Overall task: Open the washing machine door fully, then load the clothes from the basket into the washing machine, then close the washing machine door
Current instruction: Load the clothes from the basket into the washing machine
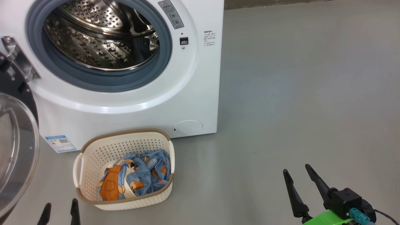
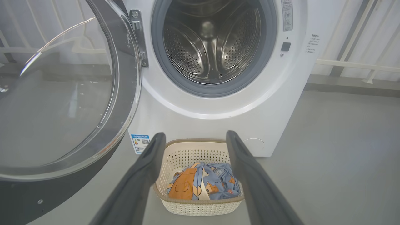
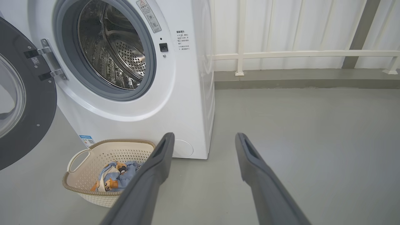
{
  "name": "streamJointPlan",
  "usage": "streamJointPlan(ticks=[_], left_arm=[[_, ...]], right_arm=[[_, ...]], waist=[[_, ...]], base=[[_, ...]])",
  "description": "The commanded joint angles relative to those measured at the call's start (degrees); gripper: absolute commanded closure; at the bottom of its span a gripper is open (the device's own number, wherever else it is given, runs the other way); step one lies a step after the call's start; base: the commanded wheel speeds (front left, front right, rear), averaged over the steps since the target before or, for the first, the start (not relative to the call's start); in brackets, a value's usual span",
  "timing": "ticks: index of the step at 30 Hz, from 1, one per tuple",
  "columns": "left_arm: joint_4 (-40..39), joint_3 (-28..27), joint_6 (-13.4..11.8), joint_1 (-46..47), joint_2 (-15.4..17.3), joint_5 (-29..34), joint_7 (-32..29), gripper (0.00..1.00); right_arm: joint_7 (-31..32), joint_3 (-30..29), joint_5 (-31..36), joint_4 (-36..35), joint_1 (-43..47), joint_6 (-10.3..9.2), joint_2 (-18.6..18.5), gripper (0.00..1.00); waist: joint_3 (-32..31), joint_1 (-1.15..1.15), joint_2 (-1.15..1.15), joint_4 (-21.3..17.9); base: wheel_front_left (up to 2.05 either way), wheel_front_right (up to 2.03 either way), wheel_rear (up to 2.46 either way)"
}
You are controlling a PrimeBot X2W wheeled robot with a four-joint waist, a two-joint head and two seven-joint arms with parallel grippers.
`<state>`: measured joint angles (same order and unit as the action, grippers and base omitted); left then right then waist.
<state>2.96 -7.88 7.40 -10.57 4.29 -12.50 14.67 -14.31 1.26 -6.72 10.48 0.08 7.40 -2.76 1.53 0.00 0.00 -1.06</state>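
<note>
The white washing machine [image 1: 200, 78] stands with its steel drum [image 1: 103, 34] exposed. Its door [image 1: 15, 150] hangs swung wide on the left, glass bowl and black rim [image 2: 125, 93] facing me. On the floor in front sits the cream basket [image 1: 125, 145] holding the light blue clothes [image 1: 137, 178] with an orange patch. My left gripper [image 1: 61, 207] is open at the bottom left, just left of the basket; in its wrist view the fingers [image 2: 147, 168] frame the basket [image 2: 190, 153]. My right gripper [image 1: 297, 172] is open and empty, well to the basket's right.
Grey floor [image 1: 297, 93] spreads wide to the right of the machine. A white railing [image 3: 297, 54] and a low kerb run along the back wall. The open door takes up the room to the left of the basket.
</note>
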Motion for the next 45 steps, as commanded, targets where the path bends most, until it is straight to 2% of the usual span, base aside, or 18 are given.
streamJointPlan(ticks=[1,20,45], left_arm=[[-0.9,-2.2,0.1,2.7,1.0,-0.3,0.3,0.00],[-0.8,-4.4,0.1,3.9,0.2,1.2,0.3,0.00],[-0.6,-2.9,0.1,2.8,0.3,-0.4,0.3,0.00]], right_arm=[[-0.7,1.7,-0.5,-1.1,-1.5,0.09,-0.1,0.00],[-0.7,1.9,-1.0,-0.8,-2.1,0.09,-0.1,0.00],[-0.7,2.1,-0.8,-0.5,-2.0,0.09,-0.1,0.00]], waist=[[0.1,0.00,0.00,0.0],[1.4,0.00,0.00,0.0],[1.5,0.00,0.00,-0.3]], base=[[1.31,-1.31,0.00],[1.67,-1.66,0.00],[0.09,-0.09,0.00]])
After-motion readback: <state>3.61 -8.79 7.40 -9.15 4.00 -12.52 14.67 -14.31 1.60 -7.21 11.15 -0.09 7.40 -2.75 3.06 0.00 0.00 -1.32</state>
